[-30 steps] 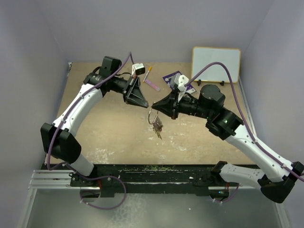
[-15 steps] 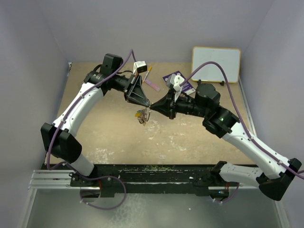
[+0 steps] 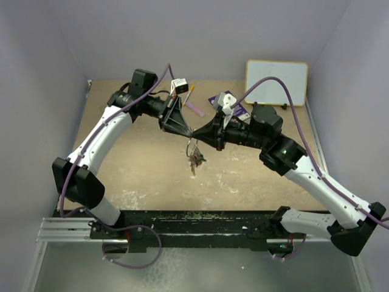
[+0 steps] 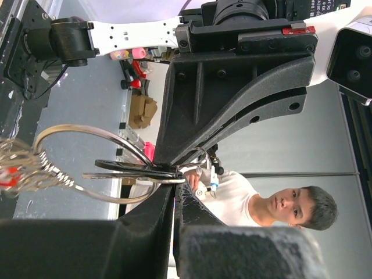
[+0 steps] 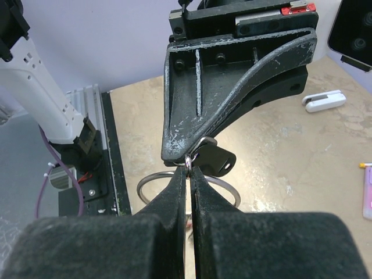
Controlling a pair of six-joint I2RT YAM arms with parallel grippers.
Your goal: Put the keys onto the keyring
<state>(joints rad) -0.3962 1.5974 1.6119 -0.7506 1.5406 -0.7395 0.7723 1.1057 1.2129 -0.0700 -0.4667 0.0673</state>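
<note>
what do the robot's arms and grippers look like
The left arm and right arm have white links, black joints and a purple cable running along each. The left gripper and right gripper are black ribbed triangles tapering to a tip, each with a small red label at its base.

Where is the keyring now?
In the top view the keyring hangs above the middle of the table, below where the left fingers and right fingers meet, with the keys dangling under it.
</note>
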